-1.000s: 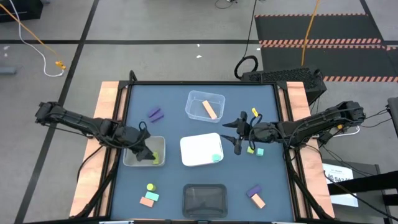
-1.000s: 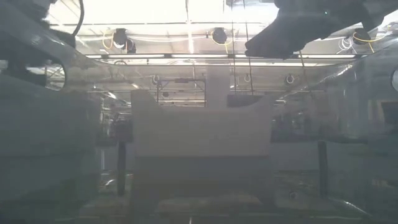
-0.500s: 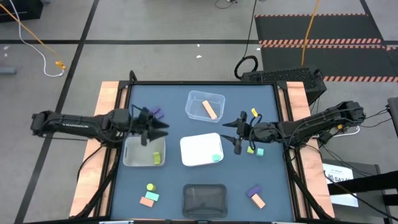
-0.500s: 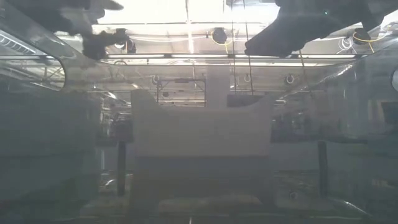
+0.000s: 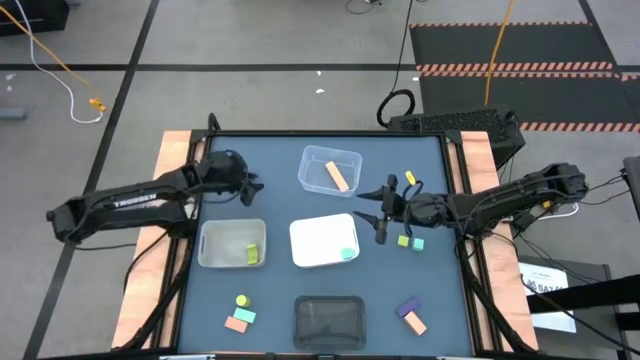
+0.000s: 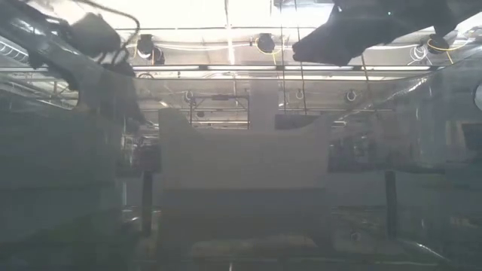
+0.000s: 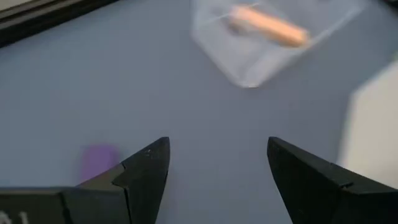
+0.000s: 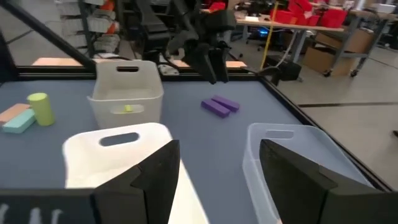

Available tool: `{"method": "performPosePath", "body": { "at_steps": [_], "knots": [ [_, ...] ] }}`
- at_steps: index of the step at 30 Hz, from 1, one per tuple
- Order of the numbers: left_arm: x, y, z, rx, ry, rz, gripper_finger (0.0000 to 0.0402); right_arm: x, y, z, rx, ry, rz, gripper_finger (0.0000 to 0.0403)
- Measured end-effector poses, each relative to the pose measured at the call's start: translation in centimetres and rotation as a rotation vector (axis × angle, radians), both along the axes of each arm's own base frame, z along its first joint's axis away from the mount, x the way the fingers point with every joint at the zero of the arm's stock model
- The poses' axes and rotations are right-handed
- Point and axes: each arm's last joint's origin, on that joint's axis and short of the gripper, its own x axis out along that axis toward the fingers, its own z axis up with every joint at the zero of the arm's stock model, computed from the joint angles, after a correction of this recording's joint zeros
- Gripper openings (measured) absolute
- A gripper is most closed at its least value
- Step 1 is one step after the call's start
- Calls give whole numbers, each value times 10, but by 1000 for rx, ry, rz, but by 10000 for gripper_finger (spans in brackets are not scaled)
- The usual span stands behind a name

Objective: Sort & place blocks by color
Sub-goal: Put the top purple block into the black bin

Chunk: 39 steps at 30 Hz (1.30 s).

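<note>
Two tools over my worktop [image 5: 280,160] from above, my left tool [image 5: 250,183] spread and empty beside the purple blocks [image 8: 219,105] near the far-left corner, my right tool [image 5: 378,212] spread near the right edge, left wrist showing one purple block [image 7: 98,162] just beside my finger, an orange block [image 7: 267,26] in the clear bin [image 7: 273,37].

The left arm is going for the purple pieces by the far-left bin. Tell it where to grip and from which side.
Purple blocks: two bars lying flat, side by side and slightly offset. The open left gripper hovers right over them. It should probably come straight down and close across the narrow width of one bar, at mid-length; the long faces are parallel and the table around is bare. Taking both together may slip.
</note>
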Motion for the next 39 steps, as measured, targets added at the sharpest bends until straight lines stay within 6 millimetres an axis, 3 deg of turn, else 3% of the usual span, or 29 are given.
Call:
{"method": "performPosePath", "body": {
  "at_steps": [13, 24, 28, 33, 39],
  "knots": [
    [-11, 38, -48, -96, 332, 224, 269, 1, -13, 0, 8, 0, -55, 215],
    [-11, 43, -60, -100, 416, 254, 264, 1, -19, 0, 7, 1, -76, 215],
    [-9, 41, -60, -96, 417, 241, 218, 1, -19, 0, 6, 2, -75, 215],
    [-9, 42, -60, -96, 406, 260, 113, 1, -19, 0, 7, 2, -75, 215],
    [-5, 45, -52, -67, 294, 303, 104, 1, -18, 0, 46, -10, -84, 215]
  ]
}}
